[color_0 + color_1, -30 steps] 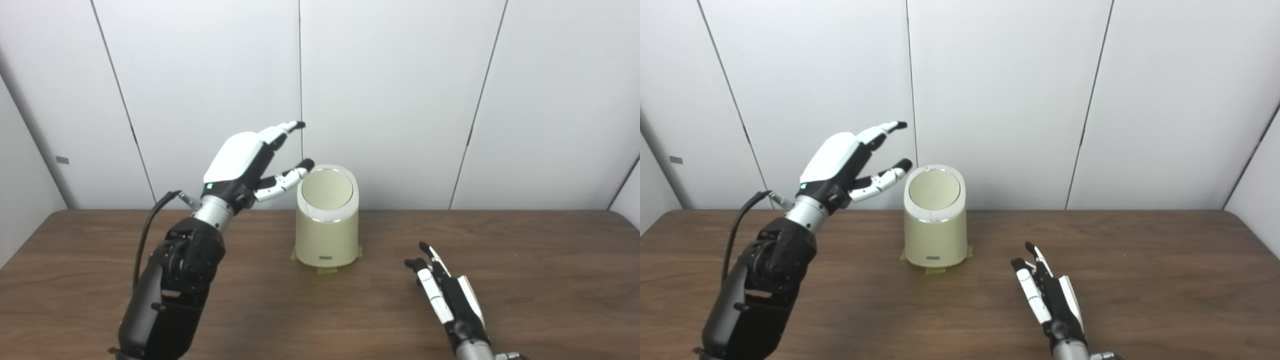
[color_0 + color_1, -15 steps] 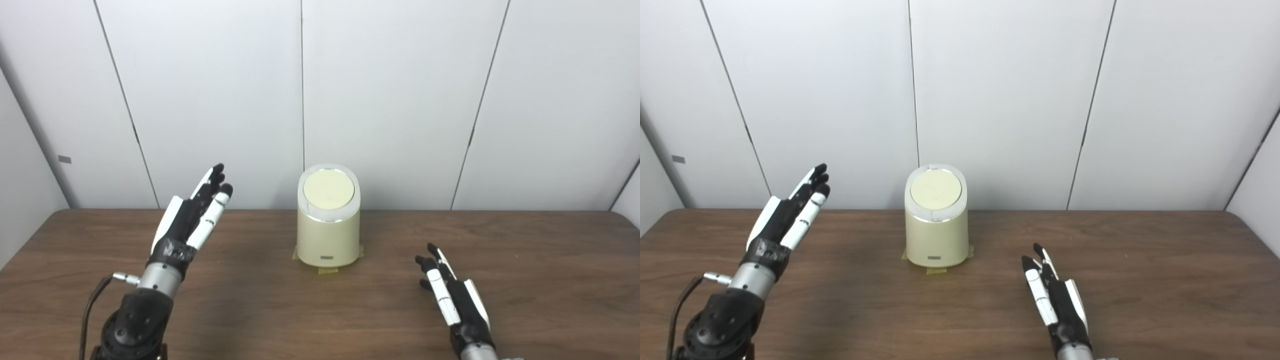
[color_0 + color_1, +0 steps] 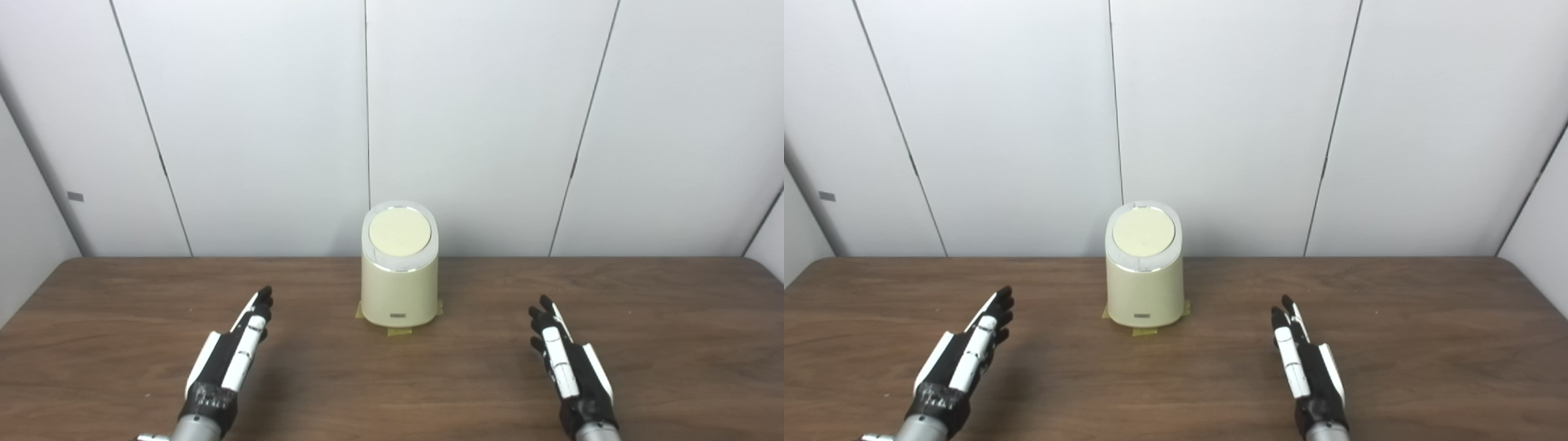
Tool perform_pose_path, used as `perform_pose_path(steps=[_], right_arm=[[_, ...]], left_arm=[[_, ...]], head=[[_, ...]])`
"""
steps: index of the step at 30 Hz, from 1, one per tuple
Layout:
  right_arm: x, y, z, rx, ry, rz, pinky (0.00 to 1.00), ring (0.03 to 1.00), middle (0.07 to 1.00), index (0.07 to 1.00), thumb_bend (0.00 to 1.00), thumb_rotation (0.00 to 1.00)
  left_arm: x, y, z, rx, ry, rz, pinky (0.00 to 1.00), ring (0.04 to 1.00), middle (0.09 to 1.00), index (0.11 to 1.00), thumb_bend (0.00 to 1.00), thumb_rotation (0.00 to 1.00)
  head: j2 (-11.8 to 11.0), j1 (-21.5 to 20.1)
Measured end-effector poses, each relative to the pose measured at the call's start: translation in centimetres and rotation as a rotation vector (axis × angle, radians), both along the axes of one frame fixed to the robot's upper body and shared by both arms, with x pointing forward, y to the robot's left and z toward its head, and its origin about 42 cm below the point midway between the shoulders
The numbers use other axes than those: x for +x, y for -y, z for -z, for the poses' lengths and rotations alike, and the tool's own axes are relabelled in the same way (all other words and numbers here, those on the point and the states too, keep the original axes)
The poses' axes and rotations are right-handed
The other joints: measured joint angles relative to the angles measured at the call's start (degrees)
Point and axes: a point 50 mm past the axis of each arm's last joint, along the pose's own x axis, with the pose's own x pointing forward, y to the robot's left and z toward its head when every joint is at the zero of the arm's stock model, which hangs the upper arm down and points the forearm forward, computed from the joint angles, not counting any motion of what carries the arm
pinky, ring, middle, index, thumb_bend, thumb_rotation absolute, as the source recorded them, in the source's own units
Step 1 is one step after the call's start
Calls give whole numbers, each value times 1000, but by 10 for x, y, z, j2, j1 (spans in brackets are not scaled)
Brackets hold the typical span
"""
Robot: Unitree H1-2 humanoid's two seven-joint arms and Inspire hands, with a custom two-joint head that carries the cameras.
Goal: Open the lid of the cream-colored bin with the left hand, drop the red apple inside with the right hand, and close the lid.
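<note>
Standing lid-shut – cream bin [image 3: 399, 288] (contents hidden) on table [image 3: 643, 324].

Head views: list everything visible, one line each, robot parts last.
bin: 1, cream, upright at table centre near the back
lid: 1, cream with pale rim, closed on the bin
tape: yellowish bits under the bin's base
table: 1, dark brown wood
wall: white panels behind the table
apple: none in view
left hand: 1, black and white, open, low at left front
right hand: 1, black and white, open, low at right front
</note>
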Motion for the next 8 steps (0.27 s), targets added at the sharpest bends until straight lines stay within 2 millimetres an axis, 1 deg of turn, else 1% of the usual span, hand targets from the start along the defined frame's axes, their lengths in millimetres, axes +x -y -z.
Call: perform_pose_path(steps=[2,4,8], right_arm=[[-2,1,0,-1,2,0,945,968,965,1000,559,1000],[-3,3,0,6,1,1,951,972,970,1000,551,1000],[-3,7,-1,27,10,2,954,973,975,1000,549,1000]], left_arm=[[-5,1,6,-15,-4,-9,1000,1000,1000,1000,373,1000],[-8,3,9,-16,-11,1,1000,1000,1000,1000,389,1000],[-8,6,8,-28,7,8,1000,1000,1000,1000,382,1000]], head=[[-1,4],[0,7],[0,11]])
